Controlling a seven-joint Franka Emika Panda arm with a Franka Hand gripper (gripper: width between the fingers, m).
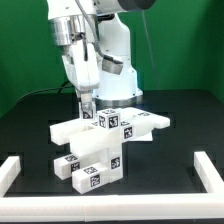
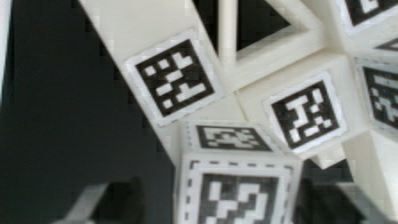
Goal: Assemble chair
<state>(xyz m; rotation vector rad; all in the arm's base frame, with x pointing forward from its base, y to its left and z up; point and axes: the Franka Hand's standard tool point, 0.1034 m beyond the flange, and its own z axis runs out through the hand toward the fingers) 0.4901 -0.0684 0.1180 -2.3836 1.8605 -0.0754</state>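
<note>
Exterior view: the chair [image 1: 103, 140], a cluster of white tagged parts, lies mid-table between the white border rails [image 1: 20, 168]; the gripper [image 1: 86, 106] stands directly above, its fingertips down at the upper slab, grip state not discernible. Wrist view: tagged chair parts [image 2: 214, 110] fill the frame close beneath the camera; finger contact unclear.

The black table [image 1: 30, 130] carries a cluster of white chair parts [image 1: 105, 140] near its middle: a flat slab lying across, with tagged blocks and a frame piece stacked and leaning against it toward the front. Low white border rails [image 1: 10, 172] lie on the table at the exterior view's left and right edges.
</note>
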